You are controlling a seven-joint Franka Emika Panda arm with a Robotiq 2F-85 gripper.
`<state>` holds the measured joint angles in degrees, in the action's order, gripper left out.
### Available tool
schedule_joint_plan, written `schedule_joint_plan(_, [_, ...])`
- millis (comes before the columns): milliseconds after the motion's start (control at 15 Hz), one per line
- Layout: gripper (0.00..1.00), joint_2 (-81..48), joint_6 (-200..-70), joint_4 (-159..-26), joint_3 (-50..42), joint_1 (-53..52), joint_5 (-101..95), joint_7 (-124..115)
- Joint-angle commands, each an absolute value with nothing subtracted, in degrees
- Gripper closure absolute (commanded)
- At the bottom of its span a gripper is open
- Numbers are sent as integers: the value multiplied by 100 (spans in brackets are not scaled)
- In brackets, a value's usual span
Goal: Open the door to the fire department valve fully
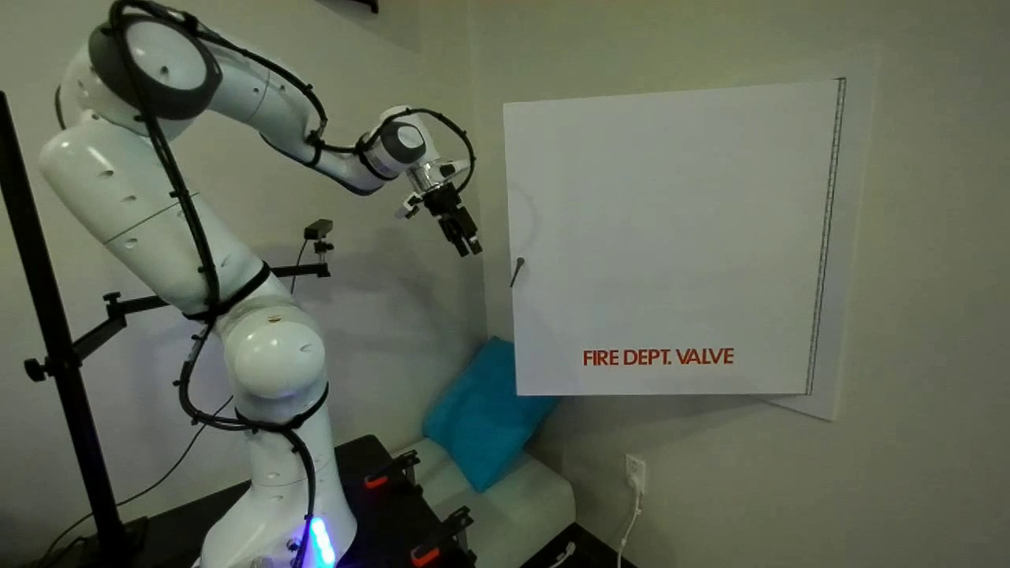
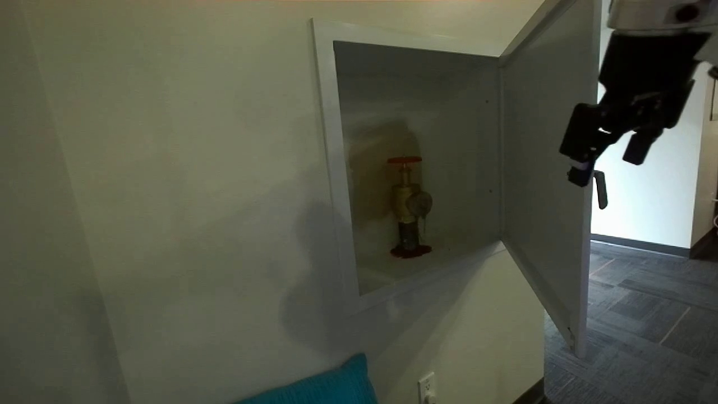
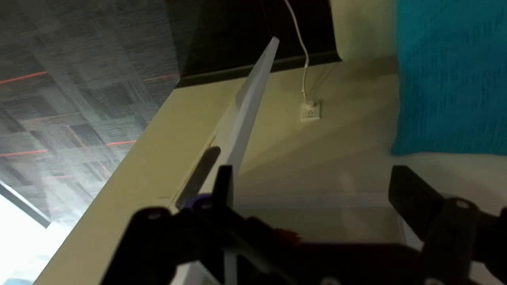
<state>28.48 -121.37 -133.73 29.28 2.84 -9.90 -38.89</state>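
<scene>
The door (image 1: 671, 229), a white panel with red "FIRE DEPT. VALVE" lettering, stands swung out from its wall frame. Its inner face shows in an exterior view (image 2: 552, 168) and its edge in the wrist view (image 3: 253, 107). A dark handle (image 2: 600, 189) sits near its free edge and also shows in the wrist view (image 3: 200, 176). My gripper (image 1: 469, 244) is open and empty by that free edge. In an exterior view the gripper (image 2: 610, 161) has one fingertip overlapping the door's edge; I cannot tell whether they touch. In the wrist view, nothing is between the fingers (image 3: 311, 176).
Inside the wall cabinet stands a brass valve (image 2: 403, 202) with a red handwheel. A blue cushion (image 1: 485, 418) leans on a pale seat (image 1: 544, 497) below the door. A wall outlet (image 1: 635, 472) with a white cord is under the cabinet. The hinge (image 1: 827, 229) is on the side away from the arm.
</scene>
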Motion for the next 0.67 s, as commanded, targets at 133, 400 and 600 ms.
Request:
schedule_joint_plan(133, [0, 858, -10874, -11569, 3665, 544, -3368, -5501])
schedule_joint_plan(400, [0, 560, -10354, -11464, 3079, -301, -4101, -5845])
schedule_joint_plan(600, [0, -3, -9923, -10986, 3032, -579, -4467, -6119])
